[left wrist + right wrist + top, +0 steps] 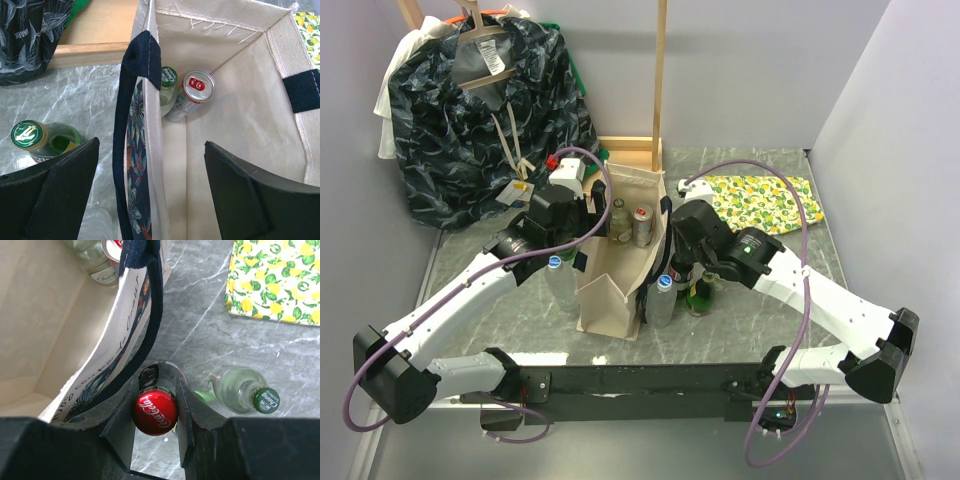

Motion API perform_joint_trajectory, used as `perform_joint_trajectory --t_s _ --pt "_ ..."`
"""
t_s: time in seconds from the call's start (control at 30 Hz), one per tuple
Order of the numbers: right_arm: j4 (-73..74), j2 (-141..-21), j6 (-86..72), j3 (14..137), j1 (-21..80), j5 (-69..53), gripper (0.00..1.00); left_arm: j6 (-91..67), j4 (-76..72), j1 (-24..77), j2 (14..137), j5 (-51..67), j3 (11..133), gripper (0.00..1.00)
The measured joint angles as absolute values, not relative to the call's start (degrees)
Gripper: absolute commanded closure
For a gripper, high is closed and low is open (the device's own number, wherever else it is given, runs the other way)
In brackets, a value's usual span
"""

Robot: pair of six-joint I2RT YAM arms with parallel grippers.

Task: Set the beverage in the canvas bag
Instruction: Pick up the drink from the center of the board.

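A grey, marble-veined table [740, 330] carries everything. At its far left corner slumps a dark blue patterned garment [480, 130], soft and crumpled. In the middle stands the canvas bag [620, 280], a tall, boxy tote of coarse beige weave with flat sides, raw stitched seams and black webbing straps. Its mouth is open. A flat cloth printed with yellow lemons [760, 198] lies at the far right.

The left gripper [150, 150] hangs over the bag's left wall with its matte black fingers spread wide. One is outside and one inside the bag, and they pinch nothing. The right gripper [155, 405] is clamped on the neck of a cola bottle [155, 416], which is dark glass under a glossy red crown cap. The bottle is just outside the bag's right wall, beside the strap. Whether it rests on the table I cannot tell.

In the bag's far corner a pale glass bottle with a green cap [169, 76] touches a silver can [198, 86] with a red tab. Outside, a green glass bottle [27, 136] stands to the bag's left, and a clear one with a green cap [265, 400] near the cola.
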State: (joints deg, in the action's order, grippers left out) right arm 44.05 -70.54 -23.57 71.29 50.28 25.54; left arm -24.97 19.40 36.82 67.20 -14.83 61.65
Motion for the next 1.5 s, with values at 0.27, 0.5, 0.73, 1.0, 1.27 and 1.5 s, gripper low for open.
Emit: perform_joint_trajectory --t_s 0.27,0.5,0.73,1.0,1.27,1.5 --pt "43.77 -69.91 -22.76 71.88 50.28 25.98 1.0 -24.97 19.4 36.82 67.2 -14.83 61.65 0.09" --pt "43.29 -68.82 -21.67 72.36 50.28 26.5 1.0 -25.41 19.4 36.82 67.2 -14.83 61.65 0.1" --pt "42.54 -68.07 -19.77 74.04 50.28 28.38 1.0 -26.2 19.59 36.82 66.41 -14.83 61.21 0.12" --pt "41.54 -67.68 -18.59 74.78 50.26 29.61 1.0 -26.44 19.66 36.82 64.73 -14.83 60.64 0.32" --pt "41.71 -67.35 -17.41 76.82 50.17 31.2 1.0 -26.72 19.9 36.82 64.73 -14.52 60.12 0.67" --pt "41.25 -67.05 -16.21 79.57 49.89 32.95 1.0 -26.72 19.84 36.82 65.23 -13.96 60.12 0.96"
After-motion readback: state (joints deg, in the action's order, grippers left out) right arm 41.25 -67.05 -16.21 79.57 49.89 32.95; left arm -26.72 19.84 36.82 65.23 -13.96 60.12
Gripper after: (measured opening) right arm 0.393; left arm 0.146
